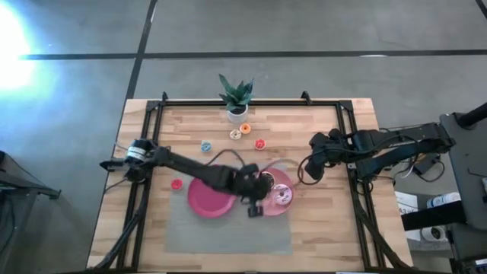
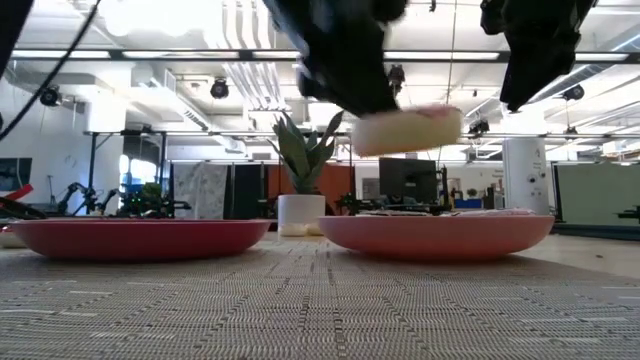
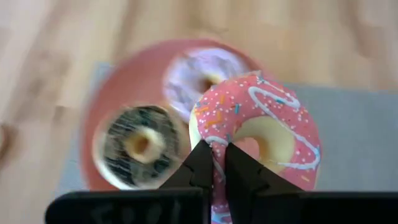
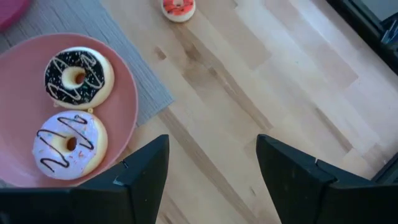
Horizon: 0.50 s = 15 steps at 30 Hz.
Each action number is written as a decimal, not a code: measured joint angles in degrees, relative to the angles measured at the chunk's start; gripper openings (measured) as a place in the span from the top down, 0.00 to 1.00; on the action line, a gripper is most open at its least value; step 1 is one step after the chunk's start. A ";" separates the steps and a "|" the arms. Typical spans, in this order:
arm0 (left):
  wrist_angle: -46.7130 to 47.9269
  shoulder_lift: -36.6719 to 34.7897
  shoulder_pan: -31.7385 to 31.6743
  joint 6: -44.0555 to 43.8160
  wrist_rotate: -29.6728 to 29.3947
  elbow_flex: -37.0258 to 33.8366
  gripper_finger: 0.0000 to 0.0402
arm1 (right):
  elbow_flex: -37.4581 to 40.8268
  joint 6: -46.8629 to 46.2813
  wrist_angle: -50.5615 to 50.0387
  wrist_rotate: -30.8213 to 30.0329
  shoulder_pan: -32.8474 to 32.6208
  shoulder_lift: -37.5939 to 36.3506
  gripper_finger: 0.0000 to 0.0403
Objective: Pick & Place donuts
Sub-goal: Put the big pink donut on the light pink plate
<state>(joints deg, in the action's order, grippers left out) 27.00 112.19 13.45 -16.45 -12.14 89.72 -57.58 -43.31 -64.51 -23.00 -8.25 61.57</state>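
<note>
My left gripper (image 3: 217, 152) is shut on the pink-iced donut (image 3: 261, 124) and hangs above the right pink-red plate (image 1: 288, 176). The chocolate donut (image 4: 78, 74) and the lilac donut (image 4: 68, 143) lie flat on that plate (image 4: 18, 99). In the low view the pink donut (image 2: 405, 128) hovers level over the plate (image 2: 435, 235). The blue (image 1: 205, 145), cream (image 1: 235, 135), orange (image 1: 246, 129) and red (image 1: 259, 143) tiny donuts lie on the bare wood. My right gripper (image 4: 211, 155) is open and waits over the wood to the right of the plate (image 1: 310, 164). My left gripper pinches the pink donut's ring (image 3: 214, 134) between its two fingers, one finger (image 3: 242, 168) at the hole and the other (image 3: 199, 165) outside the ring. The fingers come from above, pointing down. The donut is lifted clear, roughly level, above the right plate.
A second pink-red plate (image 1: 207, 199) sits to the left on the grey woven mat (image 1: 228, 236). A potted plant (image 1: 237, 95) stands at the table's far edge. Another small red piece (image 1: 176, 183) lies left of the mat. Bare wood lies to the right of the plates.
</note>
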 joint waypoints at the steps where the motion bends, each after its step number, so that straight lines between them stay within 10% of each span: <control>1: -0.77 0.24 -1.03 0.20 -0.13 -0.64 1.00 | 0.00 -0.02 -0.03 -0.07 0.00 -0.15 0.42; 15: -7.40 2.57 -2.83 0.07 3.49 -4.75 0.73 | 0.00 -0.20 -0.19 -1.19 0.00 -0.44 0.42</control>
<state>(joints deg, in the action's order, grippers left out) 19.59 114.76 10.61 -16.38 -8.65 84.97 -57.58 -43.51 -64.70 -24.19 -8.25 61.12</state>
